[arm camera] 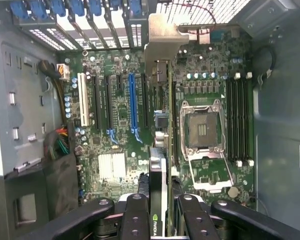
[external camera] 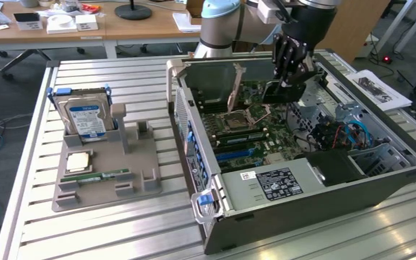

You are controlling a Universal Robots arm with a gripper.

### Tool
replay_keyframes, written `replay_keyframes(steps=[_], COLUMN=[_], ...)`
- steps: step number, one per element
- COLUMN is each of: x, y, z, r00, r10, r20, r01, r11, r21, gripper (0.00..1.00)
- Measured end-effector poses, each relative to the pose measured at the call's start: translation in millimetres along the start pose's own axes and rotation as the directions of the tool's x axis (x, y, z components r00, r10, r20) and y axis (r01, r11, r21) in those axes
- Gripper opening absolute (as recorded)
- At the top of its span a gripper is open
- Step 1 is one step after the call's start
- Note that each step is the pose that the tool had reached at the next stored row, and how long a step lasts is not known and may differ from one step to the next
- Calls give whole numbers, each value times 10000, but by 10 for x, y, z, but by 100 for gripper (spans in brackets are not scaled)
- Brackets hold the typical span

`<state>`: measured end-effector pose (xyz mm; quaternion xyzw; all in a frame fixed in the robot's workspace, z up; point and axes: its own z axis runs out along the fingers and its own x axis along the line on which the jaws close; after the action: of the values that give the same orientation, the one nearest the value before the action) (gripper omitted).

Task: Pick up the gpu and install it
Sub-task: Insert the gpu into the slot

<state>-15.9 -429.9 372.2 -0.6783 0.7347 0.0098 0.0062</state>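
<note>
My gripper (external camera: 292, 64) hangs inside the open computer case (external camera: 324, 184), shut on the gpu (external camera: 283, 91), which shows as a dark block under the fingers. The wrist view looks straight down the gpu (arm camera: 158, 167) edge-on. Its black cooler sits between the two black fingers (arm camera: 135, 217) of the gripper (arm camera: 164, 212), and its silver end bracket (arm camera: 162, 45) reaches toward the case's rear slot openings. The card stands upright over the green motherboard (arm camera: 115, 130), between the blue expansion slot (arm camera: 132, 100) and the CPU socket (arm camera: 204, 130). I cannot tell whether its lower edge touches a slot.
On the exterior view's left, a grey holder tray (external camera: 106, 179) carries a silver hard drive (external camera: 86, 116), a CPU chip (external camera: 78, 161) and a green memory stick (external camera: 96, 176). Case walls, a drive cage (external camera: 331, 165) and blue cables (external camera: 356, 132) ring the motherboard.
</note>
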Motion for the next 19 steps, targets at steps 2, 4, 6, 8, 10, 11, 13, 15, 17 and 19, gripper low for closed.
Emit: replay_keyframes(steps=[2,4,6,8,10,11,13,15,17,19], x=[3,6,8,11,14,16,19,22,36,58], y=[23,39,54,74,104,120,153,171,171,170], z=[12,34,65,100,134,148,169,189,203,209], r00=[10000,10000,10000,10000,10000,10000,10000,10000,10000,10000], r10=[1,0,-1,-2,-2,-2,-2,-2,-10,-17], r20=[0,-1,-1,1,2,4,7,9,7,9], r01=[-1,0,1,2,2,2,2,2,10,17], r11=[10000,10000,10000,10000,10000,10000,9999,9999,9999,9999], r21=[0,7,21,36,53,65,102,132,144,146], gripper=[27,27,27,27,27,27,27,27,27,27])
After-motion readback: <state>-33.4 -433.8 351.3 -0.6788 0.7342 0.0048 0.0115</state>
